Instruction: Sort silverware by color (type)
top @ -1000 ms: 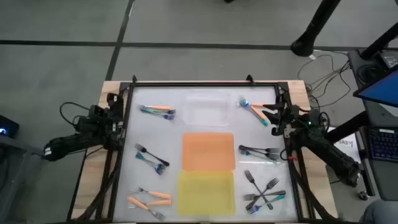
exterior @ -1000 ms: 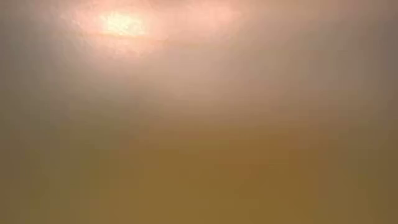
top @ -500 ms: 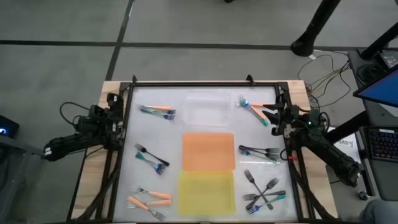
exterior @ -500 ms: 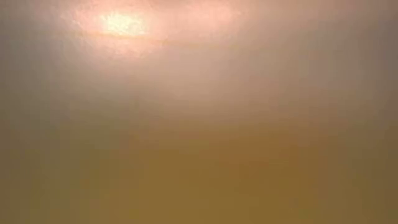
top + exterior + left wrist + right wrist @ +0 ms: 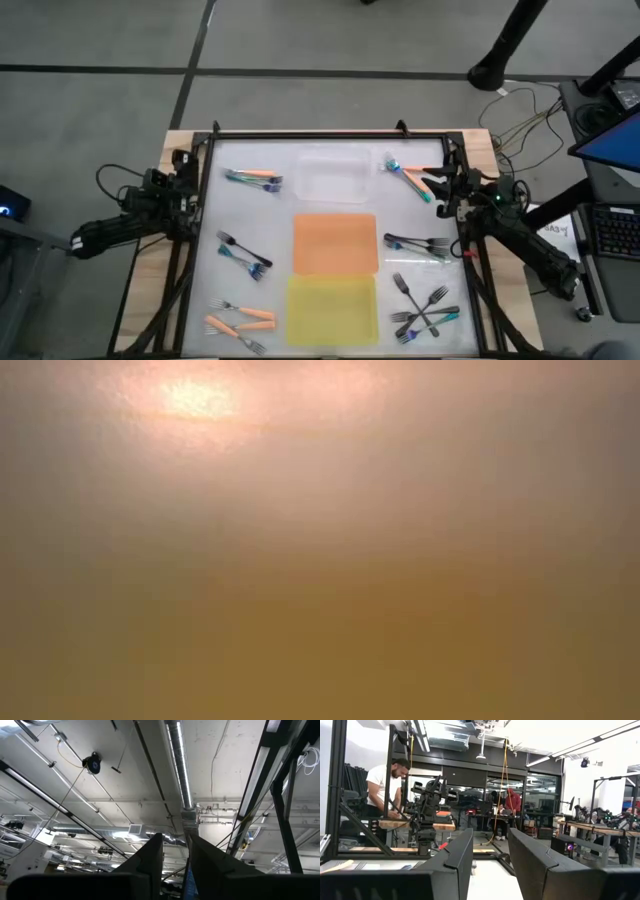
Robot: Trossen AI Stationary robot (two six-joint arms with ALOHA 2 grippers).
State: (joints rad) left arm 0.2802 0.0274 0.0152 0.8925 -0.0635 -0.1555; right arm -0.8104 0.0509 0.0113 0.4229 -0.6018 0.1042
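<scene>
High view showed my right gripper (image 5: pixel 441 190) just beside the orange and teal forks (image 5: pixel 408 174), slightly parted and empty, my left gripper (image 5: pixel 188 190) likewise, parked.

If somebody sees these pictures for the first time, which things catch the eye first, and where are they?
The flat orange rectangular tray and the flat yellow rectangular tray lie in the middle of the white table, with the clear rectangular tray beyond them. Small forks lie in scattered mixed clusters around them, for example the mostly black forks crossed to the right of the yellow tray. The left gripper and right gripper wait at the table's side edges.
</scene>
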